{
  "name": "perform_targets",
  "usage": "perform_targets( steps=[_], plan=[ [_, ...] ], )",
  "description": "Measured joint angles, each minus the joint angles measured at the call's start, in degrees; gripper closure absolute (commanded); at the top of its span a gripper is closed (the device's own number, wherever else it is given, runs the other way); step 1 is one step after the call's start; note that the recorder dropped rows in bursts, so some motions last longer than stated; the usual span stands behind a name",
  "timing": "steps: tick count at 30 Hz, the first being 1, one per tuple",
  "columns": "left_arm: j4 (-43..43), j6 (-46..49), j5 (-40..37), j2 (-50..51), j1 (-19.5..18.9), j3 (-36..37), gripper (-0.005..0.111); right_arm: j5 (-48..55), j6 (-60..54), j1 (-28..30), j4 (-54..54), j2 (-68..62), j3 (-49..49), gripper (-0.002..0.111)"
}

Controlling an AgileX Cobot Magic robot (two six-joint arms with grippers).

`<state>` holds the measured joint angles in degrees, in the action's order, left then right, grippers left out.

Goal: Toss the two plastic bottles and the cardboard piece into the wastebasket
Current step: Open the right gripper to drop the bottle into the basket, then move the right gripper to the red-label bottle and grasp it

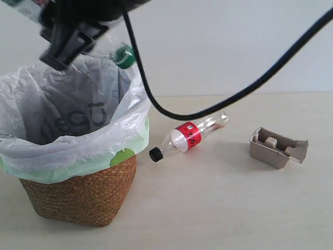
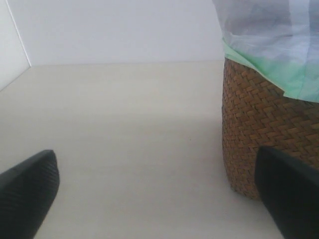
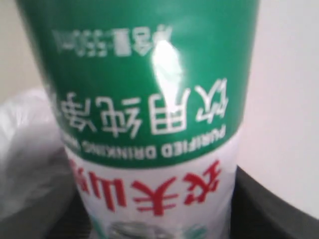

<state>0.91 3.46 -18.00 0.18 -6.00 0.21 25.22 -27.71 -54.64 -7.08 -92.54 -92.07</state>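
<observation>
My right gripper has reached across and hangs over the wastebasket, shut on the green-and-white bottle, whose green cap points toward the far rim. In the right wrist view that bottle's label fills the frame between the dark fingers. The red-label bottle lies on its side on the table just right of the basket, black cap toward it. Further right lies the cardboard piece. My left gripper is open and low over bare table beside the wicker wall.
A black cable droops from the right arm across the middle, above the red-label bottle. The white bag liner flares wide over the basket rim. A pale wall stands close behind the table.
</observation>
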Motion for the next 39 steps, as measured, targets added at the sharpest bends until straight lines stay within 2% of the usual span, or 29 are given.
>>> perform_targets(
  steps=[2, 3, 8, 11, 15, 16, 19, 21, 25, 29, 32, 39],
  plan=[
    [0.0, 0.0, 0.0, 0.0, 0.0, 0.0, -0.001, -3.0, 0.77, 0.0, 1.51, -0.9, -0.15, 0.01],
    [0.0, 0.0, 0.0, 0.0, 0.0, 0.0, -0.001, -3.94, 1.66, 0.0, 1.64, -1.49, -0.15, 0.004],
    [0.0, 0.0, 0.0, 0.0, 0.0, 0.0, -0.001, -4.1, 11.91, 0.0, -5.73, -3.23, -0.29, 0.007],
    [0.0, 0.0, 0.0, 0.0, 0.0, 0.0, -0.001, 0.22, 14.39, 0.0, -10.3, -2.14, -1.02, 0.007],
    [0.0, 0.0, 0.0, 0.0, 0.0, 0.0, -0.001, 13.22, 24.93, 0.0, -23.75, 0.23, -2.75, 0.007],
    [0.0, 0.0, 0.0, 0.0, 0.0, 0.0, -0.001, 21.33, 30.03, 0.0, -31.05, 0.83, -3.01, 0.007],
    [0.0, 0.0, 0.0, 0.0, 0.0, 0.0, -0.001, 35.59, 39.7, 2.64, -36.97, 0.73, -3.12, 0.007],
    [0.0, 0.0, 0.0, 0.0, 0.0, 0.0, -0.001, 42.22, 42.85, 8.56, -31.91, 0.04, -3.12, 0.007],
    [0.0, 0.0, 0.0, 0.0, 0.0, 0.0, -0.001, 43.27, 41.44, 24.91, -7.59, -3.96, -3.12, 0.007],
    [0.0, 0.0, 0.0, 0.0, 0.0, 0.0, -0.001, 36.26, 41.8, 29.52, 1.4, -7.28, -3.12, 0.007],
    [0.0, 0.0, 0.0, 0.0, 0.0, 0.0, -0.001, 30.92, 46.0, 29.79, 2.99, -12.03, -3.12, 0.007],
    [0.0, 0.0, 0.0, 0.0, 0.0, 0.0, -0.001, 25.96, 55.33, 29.87, 5.89, -24.26, -3.12, 0.007]
  ],
)
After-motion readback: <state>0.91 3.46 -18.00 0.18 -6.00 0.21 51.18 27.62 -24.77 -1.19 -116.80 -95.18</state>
